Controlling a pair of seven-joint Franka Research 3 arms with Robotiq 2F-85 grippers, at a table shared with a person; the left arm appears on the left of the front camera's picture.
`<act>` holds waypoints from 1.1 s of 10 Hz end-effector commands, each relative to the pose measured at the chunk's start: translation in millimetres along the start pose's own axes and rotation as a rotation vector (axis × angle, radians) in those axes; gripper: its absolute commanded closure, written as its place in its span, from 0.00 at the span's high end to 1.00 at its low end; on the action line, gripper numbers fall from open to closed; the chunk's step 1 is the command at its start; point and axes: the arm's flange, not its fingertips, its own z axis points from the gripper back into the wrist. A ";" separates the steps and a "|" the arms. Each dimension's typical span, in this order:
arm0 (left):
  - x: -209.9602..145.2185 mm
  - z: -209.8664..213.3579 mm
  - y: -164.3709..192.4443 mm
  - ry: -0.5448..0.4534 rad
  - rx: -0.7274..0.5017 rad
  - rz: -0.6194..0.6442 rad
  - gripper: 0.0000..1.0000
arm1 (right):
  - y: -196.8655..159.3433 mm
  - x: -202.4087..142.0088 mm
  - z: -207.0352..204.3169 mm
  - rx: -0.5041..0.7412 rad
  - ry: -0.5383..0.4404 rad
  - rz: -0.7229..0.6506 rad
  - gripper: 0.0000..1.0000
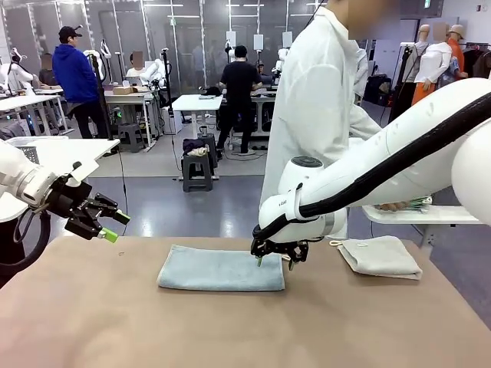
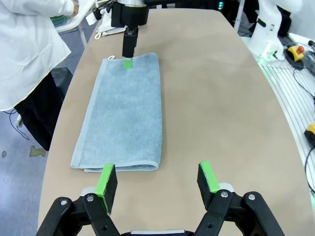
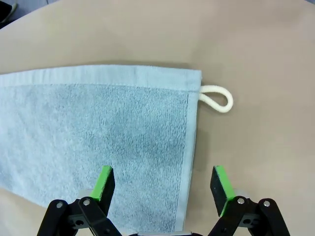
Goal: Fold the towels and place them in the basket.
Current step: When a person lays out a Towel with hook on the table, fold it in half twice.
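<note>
R gripper (image 1: 274, 259) jaws wide open, empty, pointing down over right end of grey-blue towel (image 1: 221, 270) at table (image 1: 92, 322) centre. L gripper (image 1: 103, 225) open, empty, raised above table's left edge. Cream towel (image 1: 381, 255) near right edge.

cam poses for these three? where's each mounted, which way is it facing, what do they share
Front: fixed between the arms, looking across the table at the person; left gripper raised, right gripper at the grey-blue towel.
Left wrist: short of the towel's near end, looking down its length; own open gripper at bottom, right gripper beyond.
Right wrist: looking straight down at towel end and corner loop; own open gripper.
Shared: towel in all three.
</note>
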 end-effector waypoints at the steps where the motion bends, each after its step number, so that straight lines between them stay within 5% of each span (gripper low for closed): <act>1: 0.3 1.6 -0.4 0.000 0.002 -0.010 0.83 | 8.9 6.1 -8.3 -0.024 -0.021 -0.043 0.98; 3: 0.3 1.6 -0.4 0.000 0.002 -0.010 0.83 | 9.1 8.4 -12.5 -0.044 -0.024 -0.044 0.98; 4: 0.3 1.6 -0.4 0.000 0.002 -0.010 0.83 | 9.7 9.6 -14.1 -0.059 -0.027 -0.042 0.82; 8: 0.3 1.6 -0.4 0.000 0.002 -0.010 0.83 | 14.4 11.6 -21.8 -0.105 -0.009 -0.057 0.78; 9: 0.3 1.6 -0.4 0.000 0.002 -0.010 0.83 | 15.9 11.6 -23.6 -0.112 -0.015 -0.058 0.64; 11: 0.3 1.6 -0.4 0.000 0.002 -0.010 0.83 | 17.8 12.2 -26.8 -0.119 -0.008 -0.065 0.64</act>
